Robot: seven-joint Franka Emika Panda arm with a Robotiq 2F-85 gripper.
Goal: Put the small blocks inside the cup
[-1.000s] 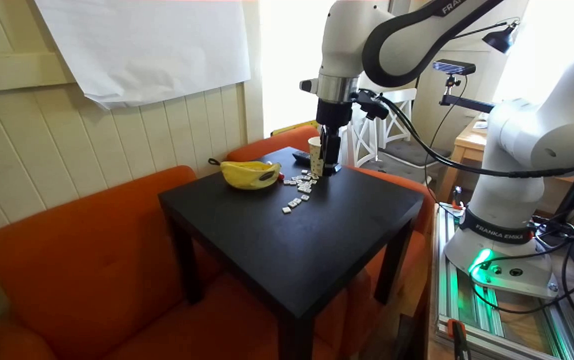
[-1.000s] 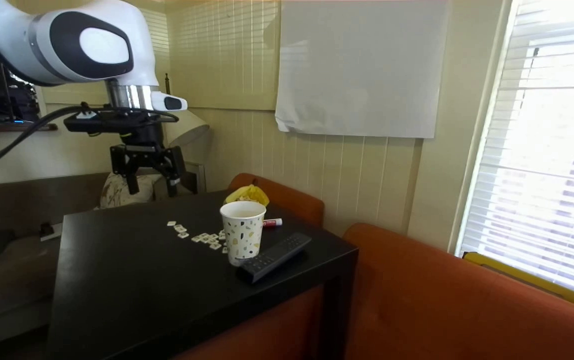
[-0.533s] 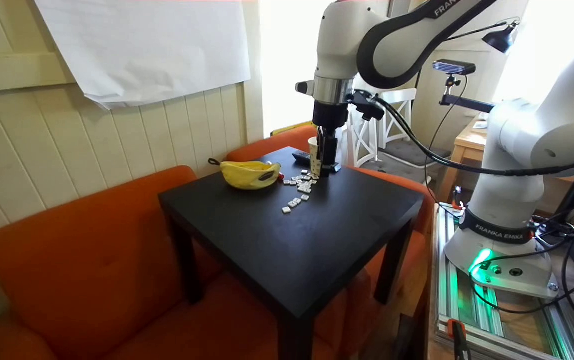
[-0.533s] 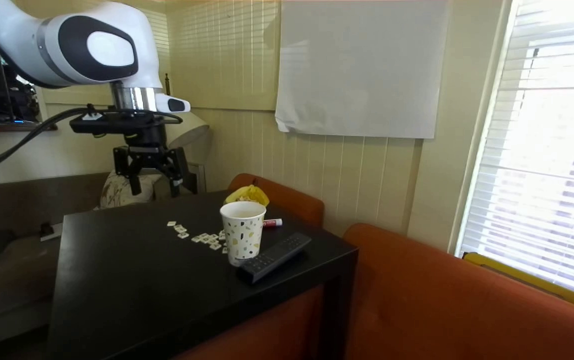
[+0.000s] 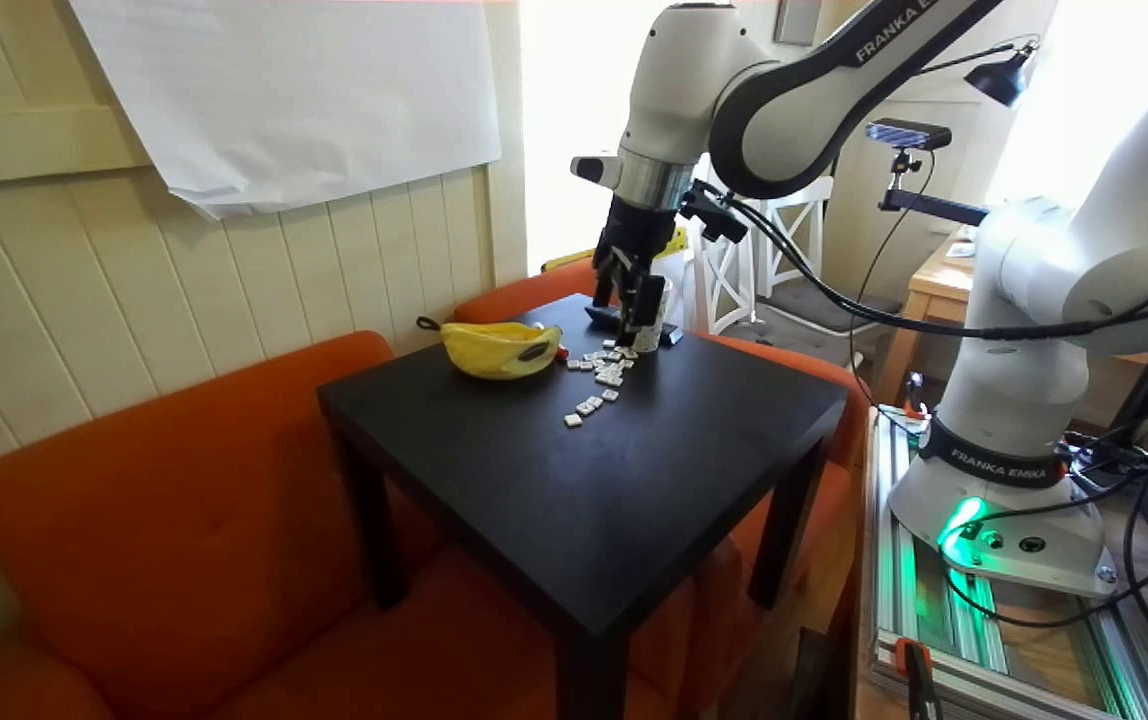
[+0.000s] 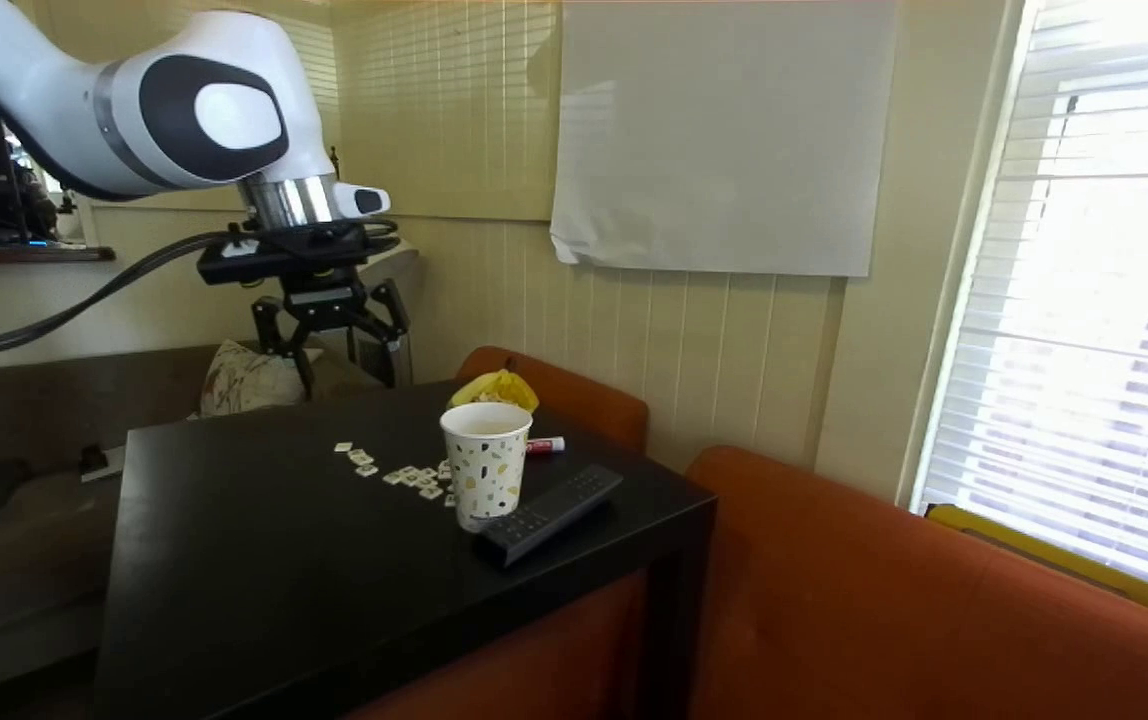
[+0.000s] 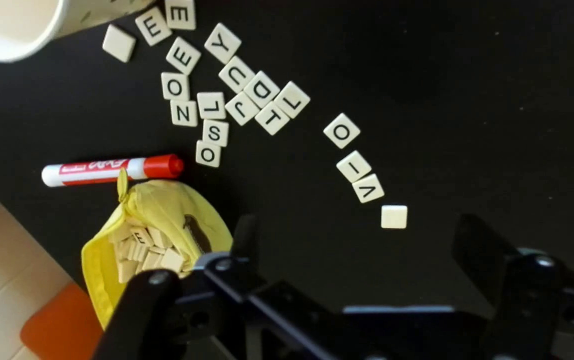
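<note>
The small blocks (image 7: 262, 90) are flat pale letter tiles, loosely scattered on the dark table; a blank one (image 7: 394, 217) lies apart from the rest. In the wrist view, the cup (image 7: 74, 20) shows only partly, at the top left corner. It stands upright beside the tiles, white with coloured specks, in an exterior view (image 6: 486, 470). Above the table my gripper (image 7: 358, 222) hangs tilted, its fingers wide apart with nothing between them. The blank tile appears between the fingers in the wrist view, below them on the table. In an exterior view the gripper (image 5: 614, 322) partly hides the cup.
A yellow banana-shaped pouch (image 7: 182, 205) holds more pale tiles. Near it lies a red and white marker (image 7: 112, 170). A black remote (image 6: 549, 515) rests against the cup's base, near the table edge. Orange seats (image 5: 184, 520) and a panelled wall border the table (image 5: 574, 500).
My gripper was hanging nearly straight down and now tilts, its fingers swung over toward the tiles and the arm slightly shifted. It has stayed open. Tiles, cup and pouch have not moved.
</note>
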